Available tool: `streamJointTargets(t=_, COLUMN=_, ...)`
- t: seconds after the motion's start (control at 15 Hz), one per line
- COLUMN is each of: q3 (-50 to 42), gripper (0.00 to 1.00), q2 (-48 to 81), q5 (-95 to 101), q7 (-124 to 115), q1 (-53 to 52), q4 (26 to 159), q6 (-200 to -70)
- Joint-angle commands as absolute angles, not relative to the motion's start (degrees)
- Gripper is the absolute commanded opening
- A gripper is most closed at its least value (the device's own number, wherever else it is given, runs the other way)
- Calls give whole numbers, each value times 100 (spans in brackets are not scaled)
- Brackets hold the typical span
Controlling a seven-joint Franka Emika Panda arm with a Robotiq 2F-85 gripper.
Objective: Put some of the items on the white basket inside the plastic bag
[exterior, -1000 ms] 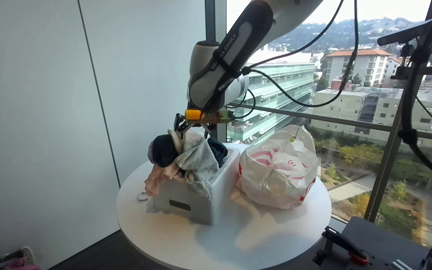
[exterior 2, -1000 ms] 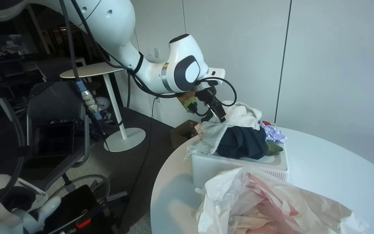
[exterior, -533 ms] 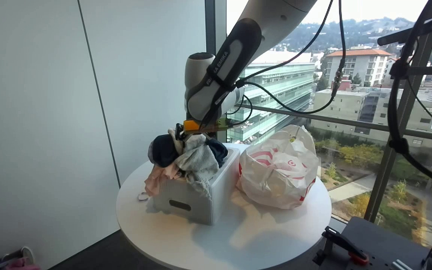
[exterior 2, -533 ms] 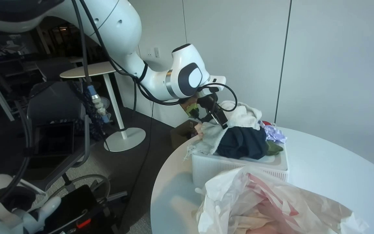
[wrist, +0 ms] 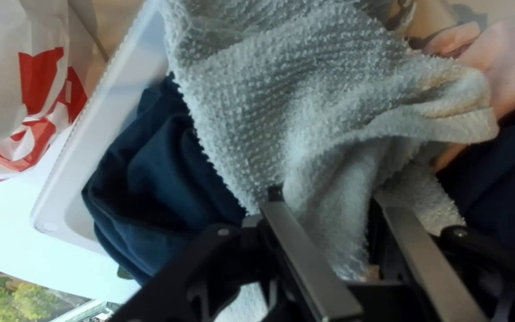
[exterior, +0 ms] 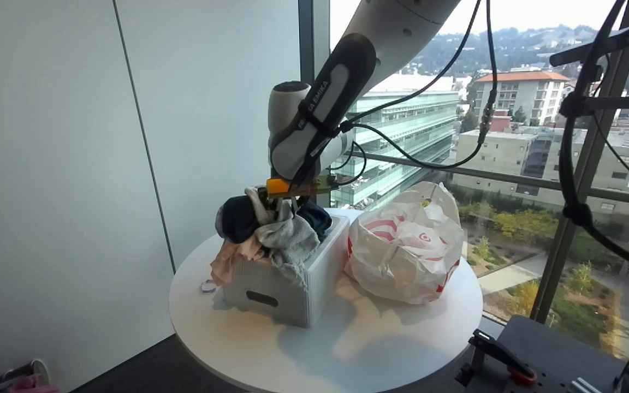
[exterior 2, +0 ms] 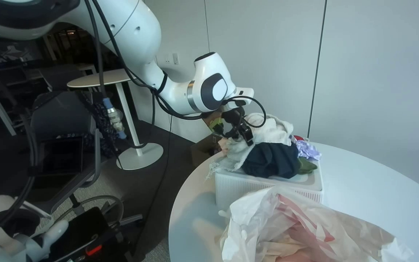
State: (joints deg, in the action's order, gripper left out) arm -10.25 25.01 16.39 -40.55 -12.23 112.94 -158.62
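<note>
The white basket (exterior: 292,303) stands on the round table, heaped with cloth. Its top carries a grey towel (wrist: 257,112), navy cloth (exterior 2: 271,160), a dark bundle (exterior: 237,219), peach cloth (exterior: 232,262), purple cloth (exterior 2: 308,148) and an olive piece (exterior 2: 306,166). Beside it sits the white plastic bag (exterior: 402,251) with red print, its mouth loosely spread; peach material shows inside. My gripper (wrist: 327,203) is down in the heap, pointing into the towel. A towel fold fills most of the space between its partly closed fingers. Whether they pinch it firmly is unclear, since cloth hides the tips.
The round white table (exterior: 369,355) has a small white ring (exterior: 208,286) near the basket. A wall (exterior 2: 358,72) rises behind the table, with windows beyond the bag. A chair (exterior 2: 64,120) and a smaller table (exterior 2: 104,78) stand farther off.
The arm has come down into the heap, with the wrist lower in both exterior views. The fingers have drawn together, and the towel has bunched up between them. Basket and bag are unmoved.
</note>
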Motion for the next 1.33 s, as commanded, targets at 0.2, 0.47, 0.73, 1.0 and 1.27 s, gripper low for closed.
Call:
streamJointTargets(t=0.2, q3=-1093, gripper=2, q2=2113, q5=1395, q7=-4079, q1=-1297, q4=11464, q6=-15654)
streamJointTargets(t=0.47, q3=-1167, gripper=8, q2=1345, q5=1681, q7=-4283, q1=-1429, q4=11798, q6=-15337)
streamJointTargets(t=0.73, q3=-1125, gripper=9, q2=331, q5=2498, q7=-5091, q1=-1386, q4=12195, q6=-14915)
streamJointTargets(t=1.0, q3=-717, gripper=8, q2=-935, q5=3834, q7=-6797, q1=-843, q4=12851, q6=-14294)
streamJointTargets(t=1.27, q3=-739, gripper=8, q2=-2275, q5=4430, q7=-8032, q1=-650, q4=13731, q6=-13765)
